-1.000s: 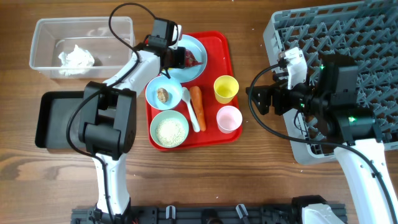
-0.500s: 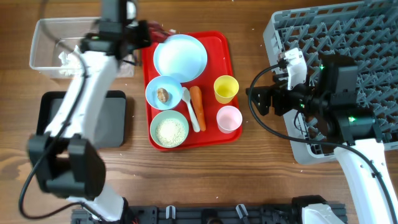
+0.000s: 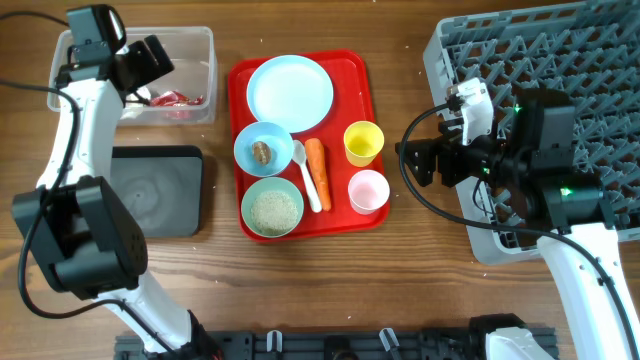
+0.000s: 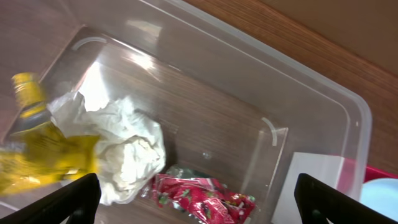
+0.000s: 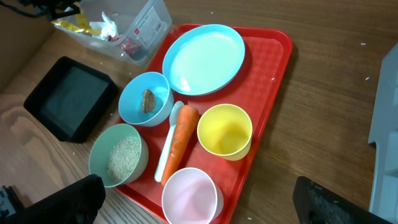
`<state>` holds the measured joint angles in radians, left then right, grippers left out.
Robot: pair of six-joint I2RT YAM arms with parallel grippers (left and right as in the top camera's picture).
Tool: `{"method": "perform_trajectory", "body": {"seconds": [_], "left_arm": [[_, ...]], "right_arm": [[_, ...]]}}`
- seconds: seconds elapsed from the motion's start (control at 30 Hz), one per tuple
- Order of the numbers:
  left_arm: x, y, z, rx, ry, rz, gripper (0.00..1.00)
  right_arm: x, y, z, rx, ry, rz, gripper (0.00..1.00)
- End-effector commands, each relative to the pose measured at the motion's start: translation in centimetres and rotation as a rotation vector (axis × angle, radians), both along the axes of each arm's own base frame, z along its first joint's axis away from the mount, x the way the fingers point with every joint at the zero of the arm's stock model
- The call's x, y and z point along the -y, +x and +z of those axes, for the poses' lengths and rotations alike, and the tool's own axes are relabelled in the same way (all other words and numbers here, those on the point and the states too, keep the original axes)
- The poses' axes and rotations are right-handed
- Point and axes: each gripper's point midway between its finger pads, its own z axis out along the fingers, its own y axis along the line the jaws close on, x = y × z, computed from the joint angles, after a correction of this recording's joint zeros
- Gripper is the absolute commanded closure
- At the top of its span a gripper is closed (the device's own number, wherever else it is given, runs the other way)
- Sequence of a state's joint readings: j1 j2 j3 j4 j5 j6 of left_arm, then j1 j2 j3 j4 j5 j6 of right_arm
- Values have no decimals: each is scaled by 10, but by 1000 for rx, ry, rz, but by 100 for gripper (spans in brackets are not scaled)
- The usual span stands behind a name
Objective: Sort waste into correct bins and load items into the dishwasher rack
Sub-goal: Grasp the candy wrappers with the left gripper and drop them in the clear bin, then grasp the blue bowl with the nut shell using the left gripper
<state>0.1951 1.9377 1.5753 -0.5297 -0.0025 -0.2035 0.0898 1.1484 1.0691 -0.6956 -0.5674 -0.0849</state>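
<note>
Left gripper [image 3: 150,58] released, empty, over clear tub [image 3: 203,45]; wrist view shows tissue [image 4: 134,155], yellow wrapper [image 4: 43,155]; overhead shows the red wrapper [image 3: 176,100] and tissue.

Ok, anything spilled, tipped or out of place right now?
Nothing stands out. The yellow cup and pink cup stand upright on the flat red tray, the loose white rice is all inside its pale green bowl, and the red wrapper, yellow wrapper and crumpled white tissue lie inside the clear plastic tub.

Plate [image 5: 204,59], carrot [image 5: 177,140], yellow cup [image 5: 225,132], red tray [image 5: 268,62]
</note>
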Motion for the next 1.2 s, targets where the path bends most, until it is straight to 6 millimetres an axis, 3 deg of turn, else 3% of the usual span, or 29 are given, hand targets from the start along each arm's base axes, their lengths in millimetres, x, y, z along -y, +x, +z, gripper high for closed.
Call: {"method": "perform_trajectory", "body": {"seconds": [0.0, 0.1, 0.2, 0.37, 0.43, 0.47, 0.77, 0.83, 0.87, 0.93, 1.07, 1.17], "left_arm": [[27, 4, 1, -4, 27, -113, 0], [107, -9, 25, 17, -162, -336, 0], [170, -52, 30, -103, -217, -465, 4], [252, -127, -13, -387, -128, -580, 13], [266, -138, -35, -400, -57, -546, 17], [280, -148, -54, -399, -24, -580, 24], [267, -145, -113, -417, 51, -477, 51], [267, -144, -123, -433, 54, -476, 59], [267, -144, -126, -438, 55, -476, 68], [267, -144, -126, -437, 56, -475, 80], [265, -141, -113, -409, 55, -470, 93], [257, -138, -69, -340, 84, -449, 96]], "right_arm": [[2, 4, 7, 28, -14, 0, 0], [2, 5, 8, 38, -15, 1, 0], [2, 8, 8, 44, -15, 0, 0], [1, 14, -9, -13, -17, 0, 0], [1, 17, -15, -38, -15, -4, 0], [1, 19, -21, -65, -9, -13, 0], [1, 19, -30, -107, -8, -18, 1], [1, 17, -31, -114, -9, -18, 1], [1, 17, -31, -115, -9, -18, 1], [1, 17, -31, -114, -9, -18, 1], [1, 17, -31, -114, -9, -18, 1], [1, 17, -31, -114, -9, -18, 1]]}}
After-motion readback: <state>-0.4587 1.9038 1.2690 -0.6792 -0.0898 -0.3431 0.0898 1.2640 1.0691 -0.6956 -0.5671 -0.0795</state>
